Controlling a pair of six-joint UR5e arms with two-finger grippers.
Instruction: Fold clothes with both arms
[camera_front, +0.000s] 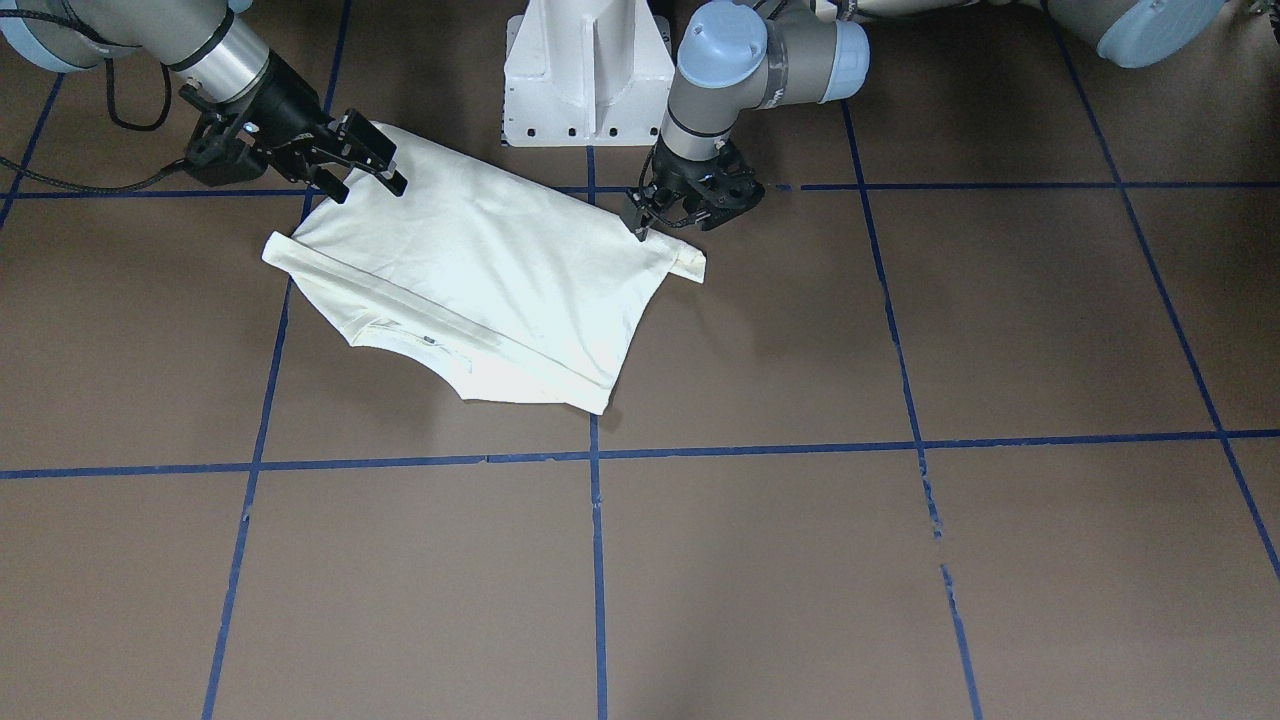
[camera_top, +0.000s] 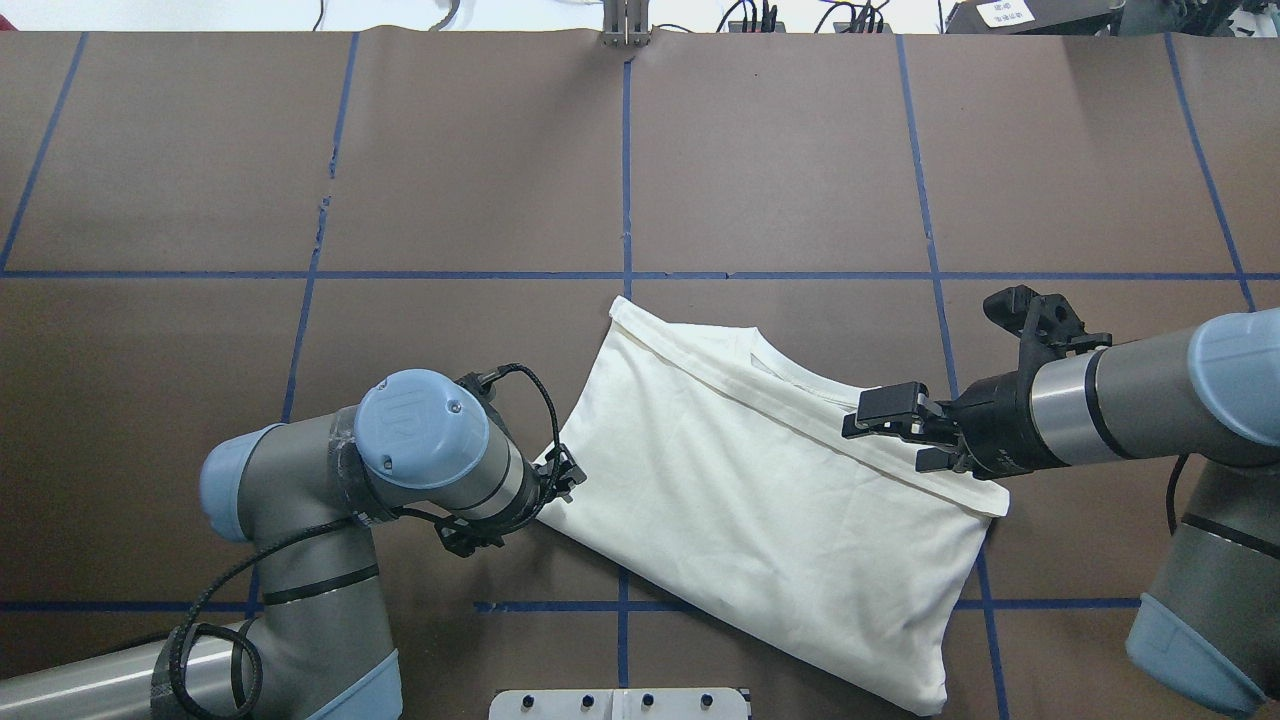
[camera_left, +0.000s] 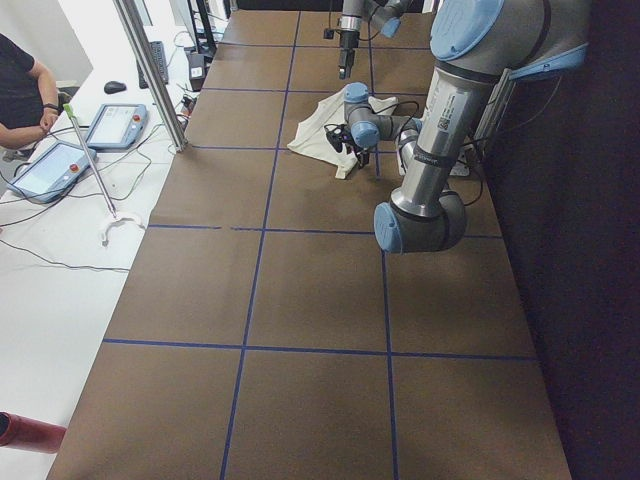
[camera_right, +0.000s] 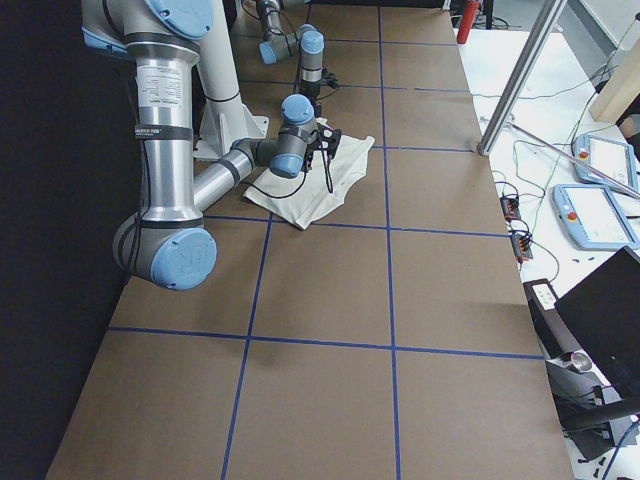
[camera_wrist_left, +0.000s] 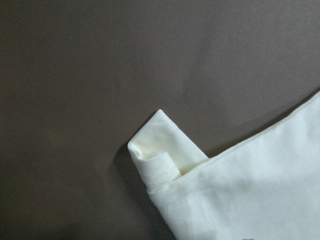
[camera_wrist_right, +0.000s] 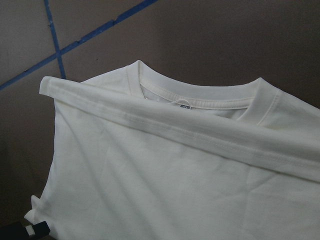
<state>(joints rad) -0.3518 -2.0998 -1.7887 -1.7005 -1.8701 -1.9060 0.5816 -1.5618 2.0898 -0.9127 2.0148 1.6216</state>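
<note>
Your folded cream-white long-sleeved T-shirt lies diagonally on the brown worktop, right arm's fingers spread over its collar-side long edge, left arm's fingers at an end corner, their state unclear.

A matte brown worktop carries a grid of narrow blue tape lines. At the middle of its robot-side edge stands a white metal pedestal with a row of bolt holes along its foot. Beyond the opposite long edge lies a white surface crossed by thin dark cables. On it rest a grey tablet-like control pendant and a second pendant, near a slanted silver aluminium post. A person in a black short-sleeved shirt shows only partly there. A red cylinder lies off that edge's left-end corner, and a black flat screen off its right-end corner.
</note>
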